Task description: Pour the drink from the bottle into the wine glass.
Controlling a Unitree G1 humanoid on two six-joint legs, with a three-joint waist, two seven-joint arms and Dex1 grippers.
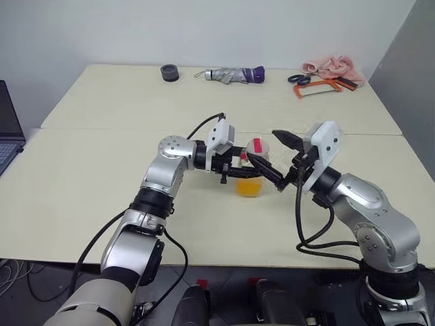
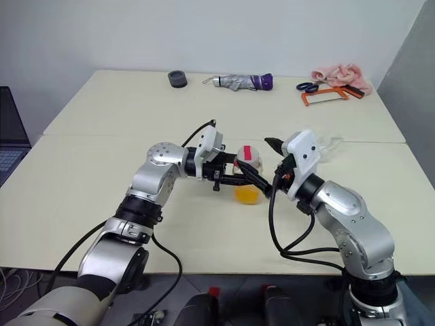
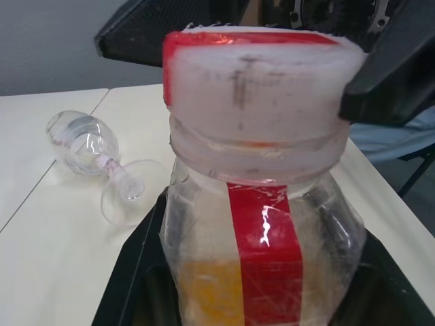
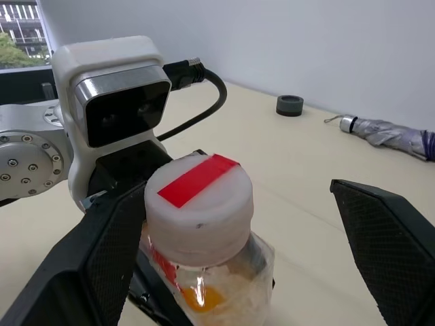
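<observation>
1. While it stands upright near the middle of the table [image 1: 81,183], the bottle [image 1: 253,173] is clamped at its body by the left gripper [image 1: 239,165], which reaches in from the bottle's left.
2. The drink [image 1: 249,187] fills only the bottle's lower part.
3. The right gripper [image 4: 224,244] has its fingers spread wide around the bottle's cap [image 4: 198,204].
4. The wine glass [image 3: 102,161] lies on its side on the table, beyond the bottle.
</observation>
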